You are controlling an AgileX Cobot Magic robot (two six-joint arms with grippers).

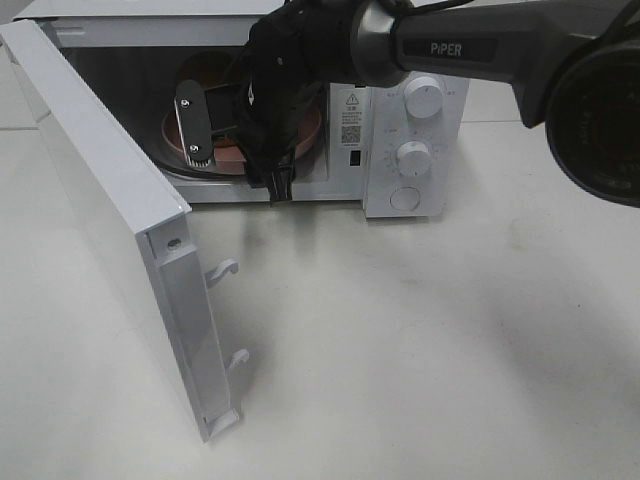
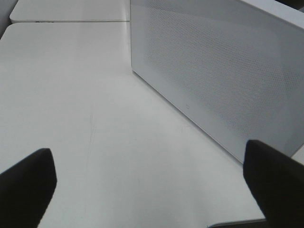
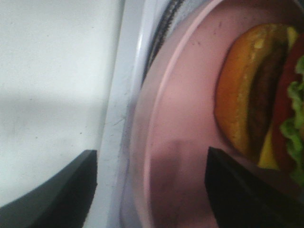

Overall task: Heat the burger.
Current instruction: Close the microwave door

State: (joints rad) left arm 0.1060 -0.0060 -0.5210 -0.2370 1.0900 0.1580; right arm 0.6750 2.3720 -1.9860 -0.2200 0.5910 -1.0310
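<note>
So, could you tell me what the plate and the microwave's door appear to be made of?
The plate looks like pink plastic or melamine, smooth with a dull sheen and a thin rim; ceramic cannot be ruled out. The microwave's door looks like white painted metal or plastic, matte, with a fine dotted screen on its face.

Exterior high cam sits up above and in front of the microwave (image 1: 385, 190). It's angled down at the open front and the table (image 1: 420, 350) before it, from a fair way back. The right arm (image 1: 450, 45) cuts across just under the lens.

Left wrist cam hangs low over the table, facing a white perforated panel (image 2: 213, 71) nearby (microwave door or casing, can't tell).

Right wrist cam is jammed right up at the microwave's front sill, staring at the pink plate (image 3: 180, 118) and burger (image 3: 237, 95).

The high cam and right wrist share that plate. All three catch some table.
</note>
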